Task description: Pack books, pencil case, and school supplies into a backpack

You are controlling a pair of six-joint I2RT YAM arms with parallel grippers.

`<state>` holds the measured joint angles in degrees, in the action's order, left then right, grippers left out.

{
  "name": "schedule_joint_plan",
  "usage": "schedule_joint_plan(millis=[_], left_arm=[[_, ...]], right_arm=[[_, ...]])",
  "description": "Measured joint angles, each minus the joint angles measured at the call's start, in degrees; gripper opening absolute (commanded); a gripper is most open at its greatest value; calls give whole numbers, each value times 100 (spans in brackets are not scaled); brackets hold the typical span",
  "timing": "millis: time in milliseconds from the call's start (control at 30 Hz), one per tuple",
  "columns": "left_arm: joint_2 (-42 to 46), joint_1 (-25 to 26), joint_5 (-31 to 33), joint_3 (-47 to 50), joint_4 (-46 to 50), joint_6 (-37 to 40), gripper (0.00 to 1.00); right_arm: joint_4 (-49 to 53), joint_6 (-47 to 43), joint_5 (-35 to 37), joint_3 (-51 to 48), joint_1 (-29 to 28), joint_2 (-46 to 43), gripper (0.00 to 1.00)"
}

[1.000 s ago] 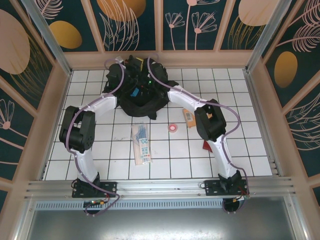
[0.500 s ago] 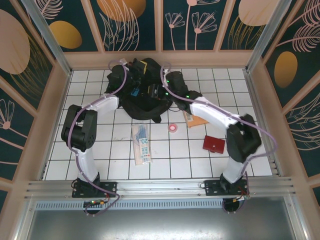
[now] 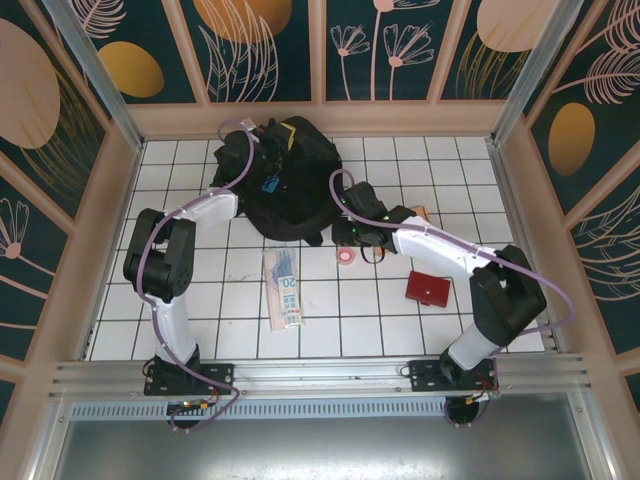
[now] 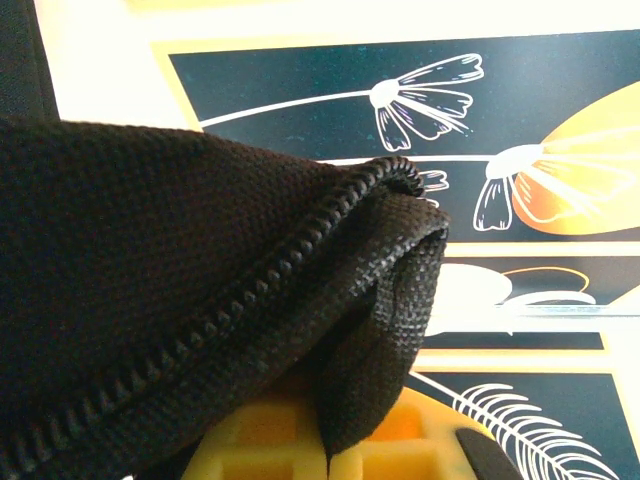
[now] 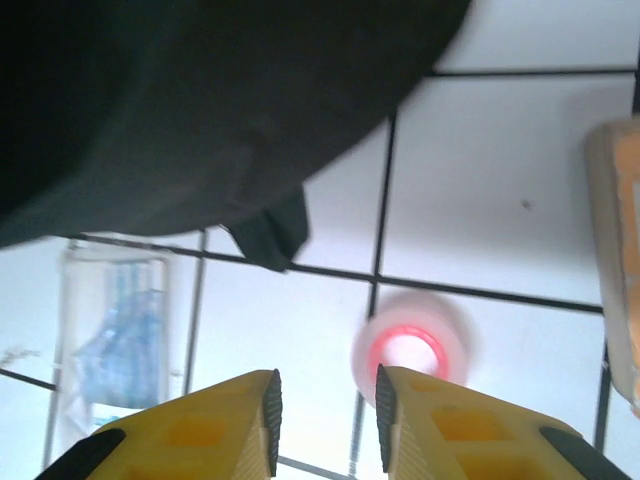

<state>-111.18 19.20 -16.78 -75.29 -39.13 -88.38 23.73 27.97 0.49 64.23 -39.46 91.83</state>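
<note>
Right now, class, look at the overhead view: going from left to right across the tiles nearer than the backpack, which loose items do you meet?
pencil case → pink disc → dark red book. The backpack is left out because it sits above the pencil case and overlaps its place in the order.

White arm links [image 3: 440,246], black joints [image 3: 160,262], lilac cables [image 3: 244,155], yellow fingers [image 5: 215,428]

A folded black edge of the backpack [image 4: 150,250] sits pinched in the left tool [image 4: 330,455].
</note>
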Motion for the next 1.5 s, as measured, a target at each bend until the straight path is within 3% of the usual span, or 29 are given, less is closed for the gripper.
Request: schedule_joint_plan(millis=[367,900,1167,1367,1500], left_arm=[[0,0,-107,164,-136,-37,0],[0,0,-129,201,-186,-153,0],[0,0,-129,201,-188,-155,0],[0,0,-129,201,-188,-177,0],[0,0,-129,201,-188,-177,0]], right_arm=[[590,-114,-144,656,310,1019,40],[673,-289,-348,428,334,1272,36],[743,-481,-85,385,190,1458,35],[992,-669,280,597,107,1735,28],[1137,-809,431,748,26,1823,14]])
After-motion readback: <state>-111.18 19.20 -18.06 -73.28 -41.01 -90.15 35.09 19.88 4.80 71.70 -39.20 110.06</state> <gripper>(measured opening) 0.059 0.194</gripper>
